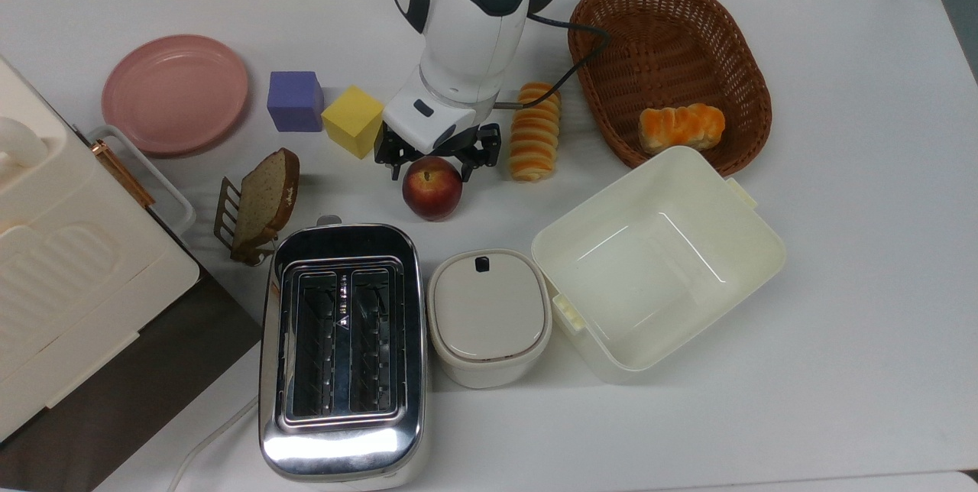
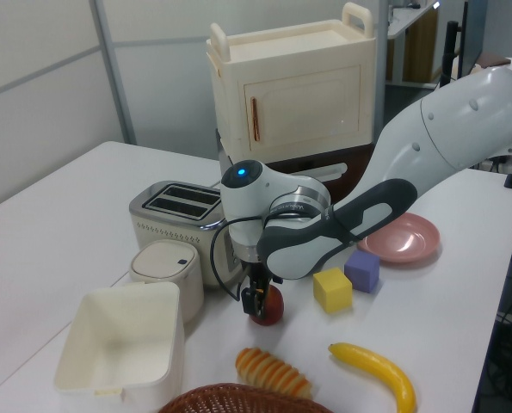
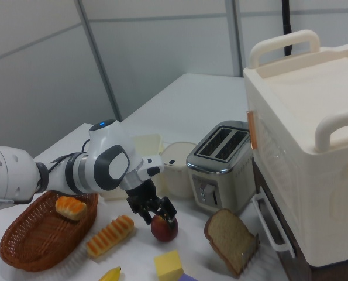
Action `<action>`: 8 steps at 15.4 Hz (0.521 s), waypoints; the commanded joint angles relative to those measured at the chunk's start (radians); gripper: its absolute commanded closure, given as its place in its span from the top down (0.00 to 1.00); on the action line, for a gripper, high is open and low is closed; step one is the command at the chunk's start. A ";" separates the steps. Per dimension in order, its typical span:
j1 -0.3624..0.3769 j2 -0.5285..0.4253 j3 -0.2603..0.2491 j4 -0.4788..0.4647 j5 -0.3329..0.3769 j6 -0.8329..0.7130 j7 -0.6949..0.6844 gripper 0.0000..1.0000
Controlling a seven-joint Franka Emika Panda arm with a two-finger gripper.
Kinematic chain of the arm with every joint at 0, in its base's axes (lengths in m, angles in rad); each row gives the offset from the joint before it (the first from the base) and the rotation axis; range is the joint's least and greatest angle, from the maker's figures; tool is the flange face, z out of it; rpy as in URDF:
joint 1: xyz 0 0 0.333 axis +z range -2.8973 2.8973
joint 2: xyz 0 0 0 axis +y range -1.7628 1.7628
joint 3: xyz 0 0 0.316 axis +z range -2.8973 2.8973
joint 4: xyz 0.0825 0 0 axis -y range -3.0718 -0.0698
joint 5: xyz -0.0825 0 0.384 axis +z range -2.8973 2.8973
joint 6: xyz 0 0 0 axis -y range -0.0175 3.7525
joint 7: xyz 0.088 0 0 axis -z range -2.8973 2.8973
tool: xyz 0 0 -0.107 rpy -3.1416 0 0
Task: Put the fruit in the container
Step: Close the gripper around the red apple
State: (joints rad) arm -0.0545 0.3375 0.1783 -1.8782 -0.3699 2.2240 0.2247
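From my remote station, I see the gripper (image 1: 429, 161) with its black fingers (image 3: 169, 213) spread to either side of the apple (image 1: 432, 188), straddling its upper half without visibly pinching it; the fruit sits on the white table (image 1: 840, 171), its dimple facing up in the top view. In the left view the gripper (image 2: 256, 300) hangs low against the apple (image 2: 268, 306), and in the right view the gripper (image 3: 156, 214) brackets the apple (image 3: 164, 228) from above. The white arm (image 1: 470, 26) rises behind it, a blue light on its top joint. Just beside the apple on the top view's right lies a striped bread roll (image 1: 534, 131); on the top view's left stand a yellow cube (image 1: 353, 121) and a purple cube (image 1: 295, 100), with a pink plate (image 1: 176, 93) farther left. Below the apple in the top view stand a chrome toaster (image 1: 342, 351) and a small lidded white pot (image 1: 489, 316). The cream-white container (image 1: 745, 278) stands open and holds nothing, well apart from the apple toward the top view's lower right, touching the rim of a brown wicker basket (image 1: 672, 18) that holds an orange bun (image 1: 681, 126). A slice of bread (image 1: 265, 198) leans in a rack near the toaster. A banana (image 2: 374, 370) lies near the left view's lower edge.
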 commanded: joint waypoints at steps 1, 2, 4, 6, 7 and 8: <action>-0.015 -0.009 0.013 -0.027 -0.027 0.029 0.010 0.89; -0.015 -0.009 0.013 -0.027 -0.030 0.029 0.007 0.58; -0.015 -0.009 0.013 -0.027 -0.031 0.029 0.007 0.33; -0.015 -0.011 0.013 -0.025 -0.031 0.029 0.007 0.20; -0.015 -0.011 0.013 -0.025 -0.031 0.029 0.008 0.21; -0.015 -0.011 0.013 -0.025 -0.031 0.029 0.008 0.21</action>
State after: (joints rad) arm -0.0550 0.3390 0.1803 -1.8770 -0.3764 2.2240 0.2245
